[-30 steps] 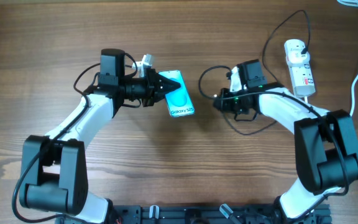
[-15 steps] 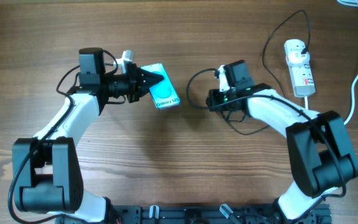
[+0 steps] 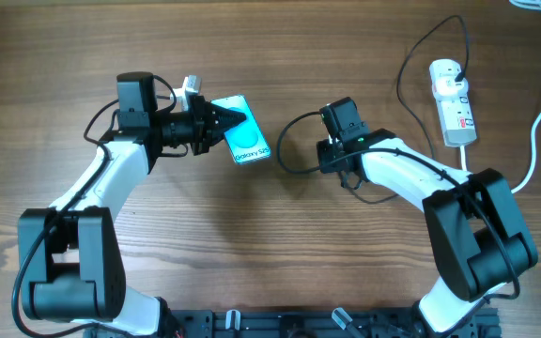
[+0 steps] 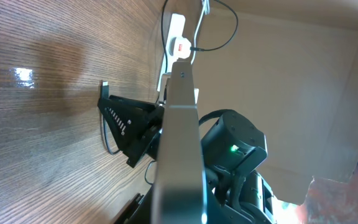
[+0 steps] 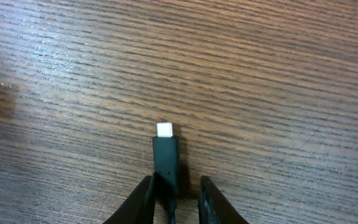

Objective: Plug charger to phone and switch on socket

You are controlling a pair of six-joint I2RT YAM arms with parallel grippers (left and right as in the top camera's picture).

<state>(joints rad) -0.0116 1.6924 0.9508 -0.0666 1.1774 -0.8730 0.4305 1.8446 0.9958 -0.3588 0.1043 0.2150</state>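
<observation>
right wrist view: the right claw (image 5: 174,186) is closing around the charger (image 5: 165,155), which sits nearer one finger. well apart, the left claw (image 3: 236,122) clamps the phone (image 3: 250,145) by one long side, off the table. a skewed tip would likely miss or jam the port; a taut charger could drag the far socket (image 3: 452,105).

Items counted on the one worktop (image 3: 205,272):

- One phone (image 3: 248,143), toward the far edge, left of centre.
- One charger (image 5: 166,155), a single thin black cable with one plug tip.
- One socket (image 3: 452,103), near the far right corner.
- One white cord (image 3: 533,155), by the right edge.
- Two robot arms, one at each side of the near edge.
- Two grippers: the left gripper (image 3: 236,122) and the right gripper (image 5: 174,190).
</observation>
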